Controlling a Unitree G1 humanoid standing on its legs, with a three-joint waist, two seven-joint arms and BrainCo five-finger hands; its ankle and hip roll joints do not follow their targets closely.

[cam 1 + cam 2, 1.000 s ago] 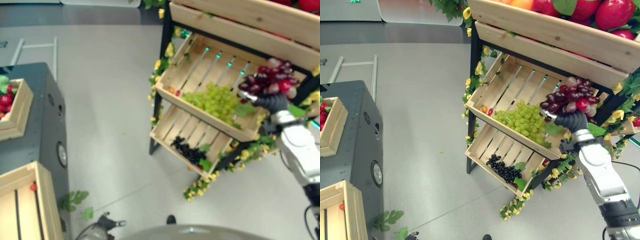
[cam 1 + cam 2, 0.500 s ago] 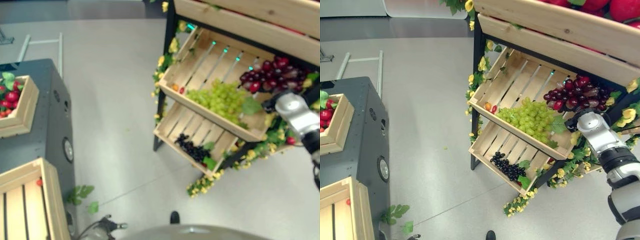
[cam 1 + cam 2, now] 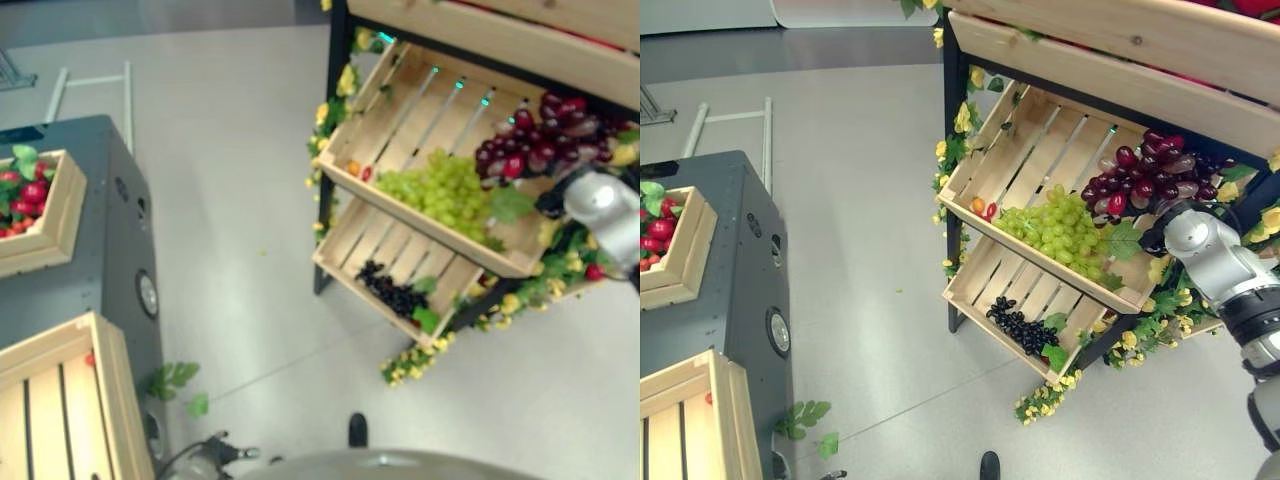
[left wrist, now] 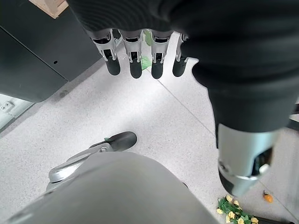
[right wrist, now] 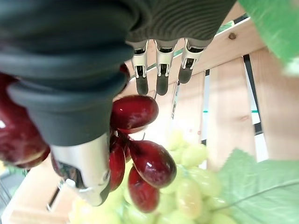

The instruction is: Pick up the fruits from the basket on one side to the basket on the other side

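My right hand is open beside a bunch of red grapes at the right end of the upper slatted crate on the wooden stand. Close up, the red grapes lie between the thumb and fingers, over green grapes. The green grapes lie in that crate next to the hand. My left hand hangs low over the floor, its fingers straight and holding nothing.
A lower crate holds black grapes. To the left stands a dark cabinet bearing a crate of red fruit and a slatted crate. Yellow flowers trim the stand's legs.
The whole picture has shifted. My right forearm has swung down and out to the right, while the red grapes stay at the right end of the upper crate.
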